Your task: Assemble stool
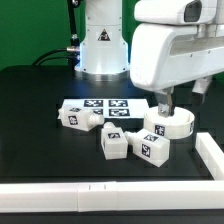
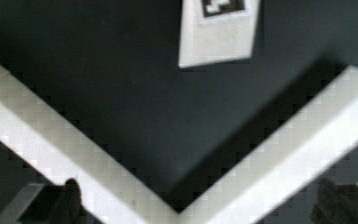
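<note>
Writing: none readable; black-and-white square tags on the marker board [image 1: 100, 107], the seat [image 1: 172, 124] and the legs [image 1: 113, 143]; triangle sticker [image 1: 100, 38] on the arm's base, symbol too small to tell.
Gripper [image 1: 165, 102]: jaws spread wide, nothing between them; high over the white rail's corner, not touching it.
Stool: in parts; seat toward the exterior view's right, three legs loose near the board.
Surface: black table [image 1: 30, 110], white rail [image 1: 60, 190] along its edge, forming a corner in the wrist view.
Room: green backdrop [image 1: 30, 30].
</note>
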`<move>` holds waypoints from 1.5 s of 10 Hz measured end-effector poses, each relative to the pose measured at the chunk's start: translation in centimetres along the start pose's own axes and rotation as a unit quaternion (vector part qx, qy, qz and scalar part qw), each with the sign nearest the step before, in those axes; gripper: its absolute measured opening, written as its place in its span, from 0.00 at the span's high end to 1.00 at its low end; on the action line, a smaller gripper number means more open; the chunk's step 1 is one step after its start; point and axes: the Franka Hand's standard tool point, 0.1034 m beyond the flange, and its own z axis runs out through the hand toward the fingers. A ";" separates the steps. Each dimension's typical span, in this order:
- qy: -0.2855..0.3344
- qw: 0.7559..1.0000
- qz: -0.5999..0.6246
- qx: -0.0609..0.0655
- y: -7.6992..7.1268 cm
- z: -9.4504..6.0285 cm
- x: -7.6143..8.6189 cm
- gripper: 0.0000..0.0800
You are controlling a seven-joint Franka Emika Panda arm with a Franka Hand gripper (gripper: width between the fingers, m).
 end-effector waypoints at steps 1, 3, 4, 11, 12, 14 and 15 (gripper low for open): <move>-0.001 1.000 -0.008 0.003 -0.3 0.8 -1.0 0.19; -0.007 1.000 -0.012 0.010 -0.8 2.0 -2.0 0.19; -0.006 1.000 -0.012 0.009 -0.8 1.9 -2.0 0.19; -0.022 0.999 -0.011 0.030 -2.2 6.2 -3.5 0.19; -0.023 0.999 -0.011 0.032 -2.3 6.8 -3.4 0.19; -0.024 0.999 -0.011 0.034 -2.5 7.2 -3.5 0.35; -0.024 0.999 -0.011 0.034 -2.5 7.2 -3.5 0.35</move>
